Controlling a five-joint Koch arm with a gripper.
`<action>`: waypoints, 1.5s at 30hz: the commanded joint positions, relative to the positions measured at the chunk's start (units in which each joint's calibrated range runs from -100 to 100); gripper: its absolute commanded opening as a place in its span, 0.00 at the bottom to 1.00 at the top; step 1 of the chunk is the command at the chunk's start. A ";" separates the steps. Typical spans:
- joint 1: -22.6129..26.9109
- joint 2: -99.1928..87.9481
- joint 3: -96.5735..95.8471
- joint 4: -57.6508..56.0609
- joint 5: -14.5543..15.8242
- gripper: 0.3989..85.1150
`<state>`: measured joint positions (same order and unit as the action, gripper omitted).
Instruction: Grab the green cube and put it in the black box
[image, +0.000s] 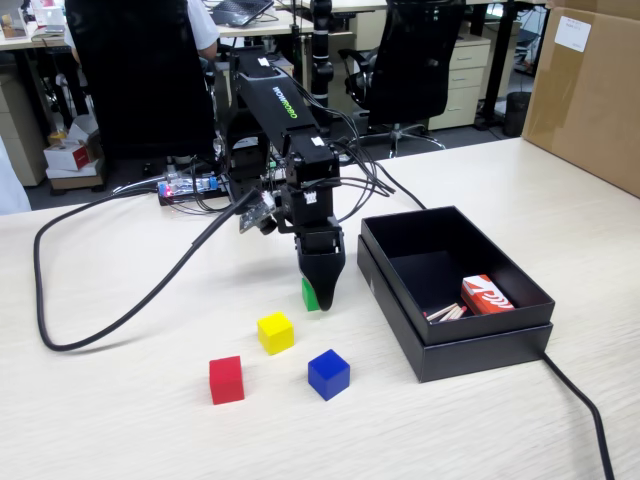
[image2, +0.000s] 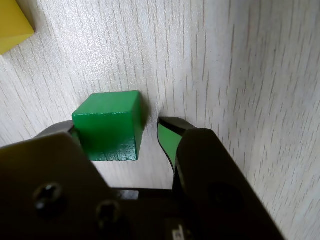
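Observation:
The green cube (image: 309, 294) rests on the pale wooden table, mostly hidden behind the arm's black jaw in the fixed view. In the wrist view the green cube (image2: 107, 125) sits between the two jaws of my gripper (image2: 119, 128). It lies against the left jaw, and a strip of table shows between it and the green-lined right finger (image2: 167, 142). My gripper (image: 320, 296) is open and points down at the table. The black box (image: 480, 350) stands to the right, a short way from the gripper.
A yellow cube (image: 275, 332), a red cube (image: 226, 379) and a blue cube (image: 328, 374) lie in front of the gripper. The box holds a red packet (image: 487, 295). A black cable (image: 100, 320) loops at left. A brown cardboard box (image: 590, 90) stands far right.

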<state>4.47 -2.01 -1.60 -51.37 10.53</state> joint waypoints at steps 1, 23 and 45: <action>-0.05 0.00 0.78 1.22 0.29 0.36; 1.47 -31.33 0.06 -7.16 0.39 0.11; 13.53 -5.74 25.62 -7.68 6.74 0.11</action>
<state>17.95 -7.83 20.68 -60.20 16.92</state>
